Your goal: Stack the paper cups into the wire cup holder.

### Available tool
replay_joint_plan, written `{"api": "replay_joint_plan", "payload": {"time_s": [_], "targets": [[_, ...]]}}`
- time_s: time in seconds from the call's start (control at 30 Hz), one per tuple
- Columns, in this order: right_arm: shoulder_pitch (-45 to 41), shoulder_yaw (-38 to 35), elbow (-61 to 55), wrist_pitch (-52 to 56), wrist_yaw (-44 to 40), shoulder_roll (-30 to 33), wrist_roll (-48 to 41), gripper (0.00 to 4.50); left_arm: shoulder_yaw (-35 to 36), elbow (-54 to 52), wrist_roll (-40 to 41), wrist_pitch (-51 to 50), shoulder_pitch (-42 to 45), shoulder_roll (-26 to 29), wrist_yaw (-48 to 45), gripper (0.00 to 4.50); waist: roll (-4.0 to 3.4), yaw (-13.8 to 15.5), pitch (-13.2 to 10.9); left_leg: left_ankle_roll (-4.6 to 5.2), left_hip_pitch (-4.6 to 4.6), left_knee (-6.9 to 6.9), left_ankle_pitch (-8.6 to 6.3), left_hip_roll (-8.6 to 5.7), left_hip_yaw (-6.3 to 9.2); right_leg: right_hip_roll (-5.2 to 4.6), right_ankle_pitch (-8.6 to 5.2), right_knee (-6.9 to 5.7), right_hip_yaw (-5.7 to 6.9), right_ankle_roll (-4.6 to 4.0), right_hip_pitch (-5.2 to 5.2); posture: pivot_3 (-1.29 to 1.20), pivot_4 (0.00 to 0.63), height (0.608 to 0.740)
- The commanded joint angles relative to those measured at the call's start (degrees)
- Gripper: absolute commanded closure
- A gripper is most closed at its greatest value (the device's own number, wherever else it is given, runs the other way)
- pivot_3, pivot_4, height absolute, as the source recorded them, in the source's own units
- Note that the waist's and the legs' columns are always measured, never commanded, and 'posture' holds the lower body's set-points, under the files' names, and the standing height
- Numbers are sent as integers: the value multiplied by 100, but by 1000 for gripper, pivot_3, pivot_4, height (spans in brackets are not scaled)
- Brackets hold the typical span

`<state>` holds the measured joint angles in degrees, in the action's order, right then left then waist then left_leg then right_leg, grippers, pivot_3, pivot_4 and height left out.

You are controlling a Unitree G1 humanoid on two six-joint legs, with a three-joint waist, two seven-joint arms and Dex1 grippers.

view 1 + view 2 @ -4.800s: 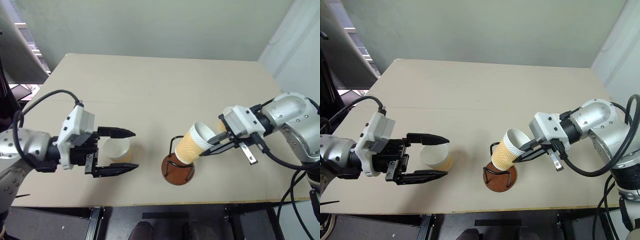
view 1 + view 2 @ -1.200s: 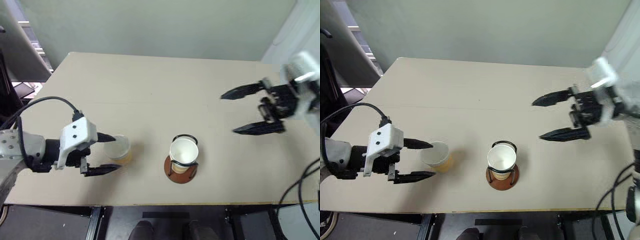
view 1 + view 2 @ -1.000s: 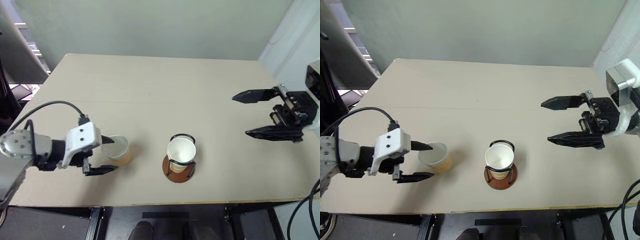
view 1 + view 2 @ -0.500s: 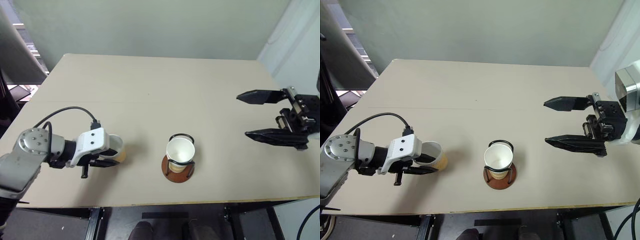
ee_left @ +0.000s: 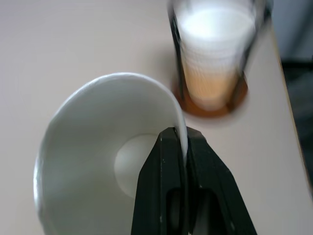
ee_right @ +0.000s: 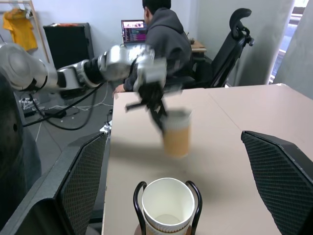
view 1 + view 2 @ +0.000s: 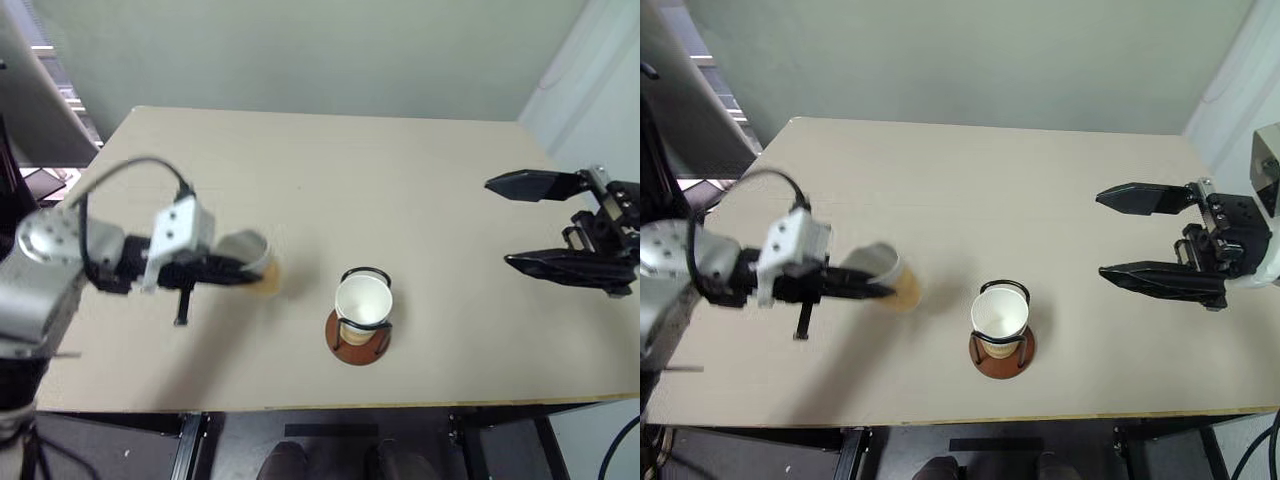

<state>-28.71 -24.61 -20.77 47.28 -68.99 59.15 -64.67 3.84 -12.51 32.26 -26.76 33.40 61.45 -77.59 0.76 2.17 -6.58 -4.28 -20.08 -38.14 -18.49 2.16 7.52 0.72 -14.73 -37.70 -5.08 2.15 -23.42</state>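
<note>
While the right gripper (image 7: 1145, 235) hangs out over the right side of the tan table (image 7: 400, 170) with its two black fingers spread wide and nothing between them, the left arm reaches in from the left, pointing toward the middle. Its left gripper (image 7: 240, 270) is pinched tight on the rim of a paper cup (image 7: 890, 275), held off the tabletop. To the right of it stands the wire cup holder (image 7: 358, 340), already with paper cups (image 7: 363, 300) inside.

left gripper (image 5: 182, 142) pinches paper cup (image 5: 98, 161) rim; wire cup holder (image 5: 215, 100) beyond
</note>
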Motion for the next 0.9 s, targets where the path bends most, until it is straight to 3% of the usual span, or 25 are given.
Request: {"api": "replay_joint_plan", "payload": {"time_s": [0.03, 0.13, 0.3, 0.6, 0.9], "targets": [[94, -178, -134, -163, -7, 96, 86, 0, -270, 139, 332, -51, 1030, -403, -405, 4463, 0, -5, 0, 1, -1, -1, 0, -1, -1, -1, 1, 3, -1, 2, -2, 0, 150, 740], [171, -214, -208, -200, 57, 93, 87, 0, -746, 393, 334, 102, 1977, -1024, -886, 4463, 0, 11, 0, 2, -7, -8, -1, -2, 1, -4, 6, 6, 0, 10, 0, 0, 150, 740], [353, -391, -319, -213, 135, 165, 69, 0, -1512, 736, 121, 532, 2760, -1739, -1470, 4463, 0, 6, 0, 8, -10, -14, -4, -2, -4, -1, 17, 29, -2, 39, 13, 0, 150, 740], [755, -797, -534, -176, 314, 295, 39, 0, -2793, 921, 221, 1522, 3000, -1403, -1491, 4463, -1, 7, 0, 15, -32, -26, -5, -2, 1, 1, 41, 76, -10, 88, 12, 0, 150, 740], [1073, -964, -699, -215, 428, 330, 48, 0, -3124, 1064, 78, 1869, 2915, -1575, -1491, 4463, -1, 51, 0, 37, -43, -60, -16, -9, 6, -1, 46, 77, -10, 105, 20, 0, 150, 740]]}}
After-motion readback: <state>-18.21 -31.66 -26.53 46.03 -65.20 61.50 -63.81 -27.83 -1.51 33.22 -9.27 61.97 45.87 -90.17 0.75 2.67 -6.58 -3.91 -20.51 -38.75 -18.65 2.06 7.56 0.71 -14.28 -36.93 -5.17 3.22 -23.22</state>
